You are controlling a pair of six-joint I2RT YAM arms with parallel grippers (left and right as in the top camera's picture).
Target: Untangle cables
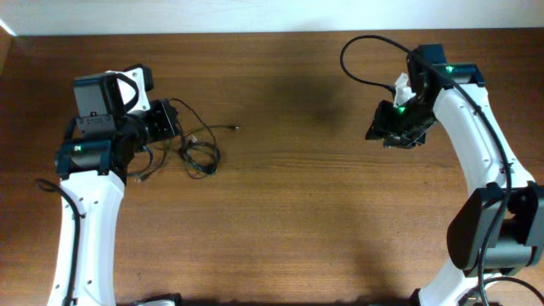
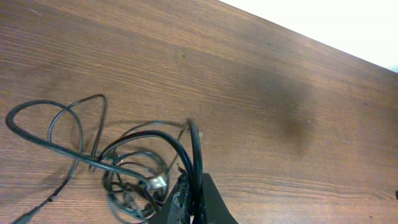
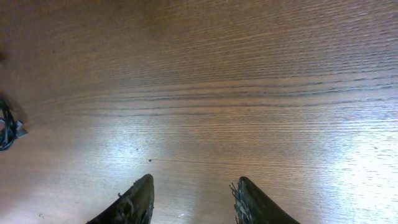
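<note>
The cables (image 1: 197, 153) lie as thin black loops on the wooden table at the left, with one plug end stretching right (image 1: 235, 128). In the left wrist view the cables (image 2: 124, 168) form loose loops and a small knot with a silver plug. My left gripper (image 2: 194, 186) is shut on a loop of the cables, which rises between its fingers. It sits at the cables' left edge in the overhead view (image 1: 167, 121). My right gripper (image 3: 193, 193) is open and empty above bare wood, far to the right (image 1: 393, 127). A bit of the cables (image 3: 7, 127) shows at that view's left edge.
The wooden table (image 1: 306, 212) spans the whole view. A thick black arm cable (image 1: 365, 51) loops above the right arm. The white arm bodies stand at the left (image 1: 85, 221) and right (image 1: 484, 144) sides.
</note>
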